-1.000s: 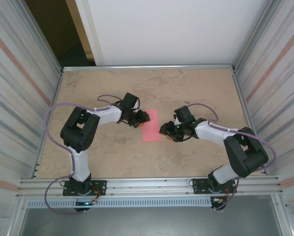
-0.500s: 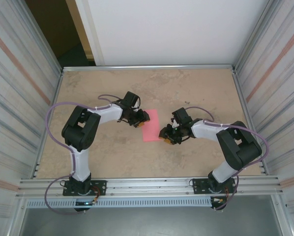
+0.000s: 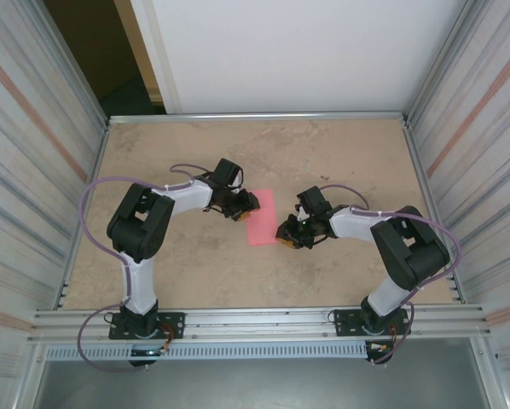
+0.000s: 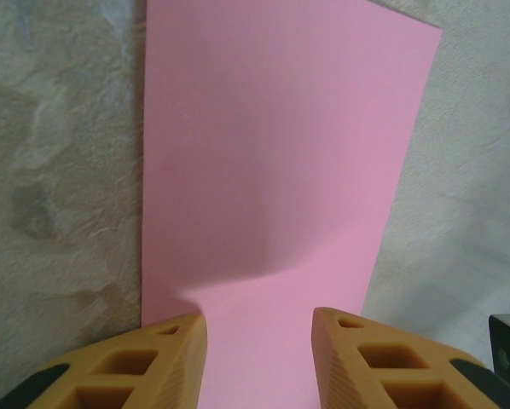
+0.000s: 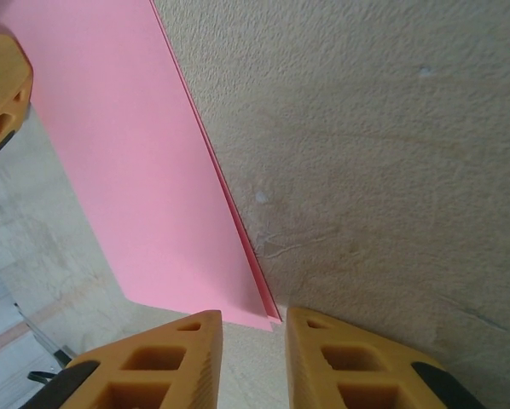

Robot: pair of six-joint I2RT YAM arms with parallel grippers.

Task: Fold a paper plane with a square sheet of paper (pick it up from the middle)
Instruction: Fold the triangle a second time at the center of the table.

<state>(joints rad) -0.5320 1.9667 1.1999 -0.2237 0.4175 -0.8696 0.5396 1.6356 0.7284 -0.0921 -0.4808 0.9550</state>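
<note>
Top view: the pink sheet of paper (image 3: 262,219), folded to a rectangle, lies flat in the middle of the table (image 3: 349,153) — left claw (image 3: 249,203) at its 10 o'clock corner, right claw (image 3: 282,238) at its 4 o'clock corner.

Left wrist: the orange fingers (image 4: 165,371) stand moderately apart over the sheet's near end.

Right wrist: the fingers (image 5: 153,366) are only narrowly apart — the sheet's two-layered corner sits at the gap.

Bright, even overhead light; soft grey shadow across pink sheet (image 4: 272,153); wrist views sharp; doorway (image 3: 93,51) dark.
</note>
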